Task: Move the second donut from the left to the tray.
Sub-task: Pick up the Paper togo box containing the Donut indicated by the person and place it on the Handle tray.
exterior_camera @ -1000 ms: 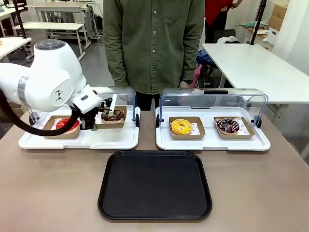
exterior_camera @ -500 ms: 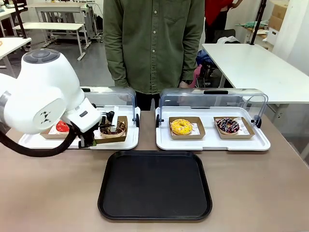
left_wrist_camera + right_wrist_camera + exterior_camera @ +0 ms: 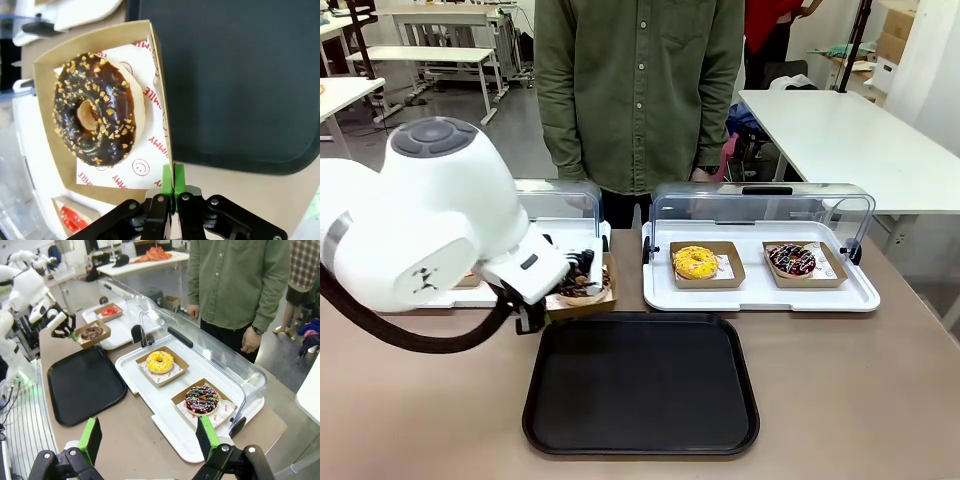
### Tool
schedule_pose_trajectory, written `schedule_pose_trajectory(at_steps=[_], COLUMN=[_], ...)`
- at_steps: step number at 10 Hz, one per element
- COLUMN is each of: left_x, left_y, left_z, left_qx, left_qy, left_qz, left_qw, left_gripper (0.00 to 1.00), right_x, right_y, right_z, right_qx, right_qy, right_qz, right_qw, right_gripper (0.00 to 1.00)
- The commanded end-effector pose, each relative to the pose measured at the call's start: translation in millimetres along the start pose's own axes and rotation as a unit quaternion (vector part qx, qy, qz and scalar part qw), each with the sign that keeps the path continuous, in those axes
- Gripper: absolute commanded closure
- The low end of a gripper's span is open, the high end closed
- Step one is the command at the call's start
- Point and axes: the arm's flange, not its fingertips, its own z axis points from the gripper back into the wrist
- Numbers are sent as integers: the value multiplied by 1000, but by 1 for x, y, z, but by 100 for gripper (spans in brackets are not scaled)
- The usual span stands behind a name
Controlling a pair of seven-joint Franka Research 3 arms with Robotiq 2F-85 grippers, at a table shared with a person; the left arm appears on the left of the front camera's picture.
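So you've got the left end effector (image 3: pixel 173 187) clamped shut on the side wall of the brown cardboard box (image 3: pixel 50 65), green pads pinching the rim. In that box sits the chocolate donut (image 3: pixel 95 109) with its light sprinkles, on printed white paper. In the front view the box (image 3: pixel 582 295) hangs tilted above the counter (image 3: pixel 420 400), right at the far-left corner of the black tray (image 3: pixel 640 385), between that tray and the left white tray (image 3: pixel 582 232) it sits in front of.

Your right end effector (image 3: pixel 150 440) is wide open, holding nothing, hovering high above the counter's edge.

Surface-wise: the counter is a plain grey-brown top. Both white trays have clear domed lids tipped up. The right white tray (image 3: pixel 760 295) carries a yellow donut (image 3: pixel 695 262) and a dark donut with pink-and-white drizzle (image 3: pixel 792 259), each in its own box. From the right wrist you can see the red-iced donut (image 3: pixel 110 311) in its box on the left one.

Room-wise: a person in a green shirt (image 3: pixel 640 90) stands at the far side, hands down. Behind are white tables (image 3: pixel 840 130) and a grey floor.
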Motion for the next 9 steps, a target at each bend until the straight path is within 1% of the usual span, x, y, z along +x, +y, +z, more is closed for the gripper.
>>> schedule_pose_trajectory(at_steps=[1, 5, 9], left_x=[9, 48, 69], left_y=[-33, -77, -98], left_z=[-9, -20, -44], left_qx=[8, 19, 0], left_qy=[2, 10, 18], left_qz=[7, -14, -31], left_qw=[1000, 1000, 999], left_gripper=[98, 98, 98], right_x=[3, 3, 3], right_y=[-2, -2, -2], right_z=[1, 1, 1], right_qx=[1, 1, 1], right_qy=[-13, -13, -13], right_qz=[13, 13, 13], right_qw=[1000, 1000, 1000], right_gripper=[0, 0, 0])
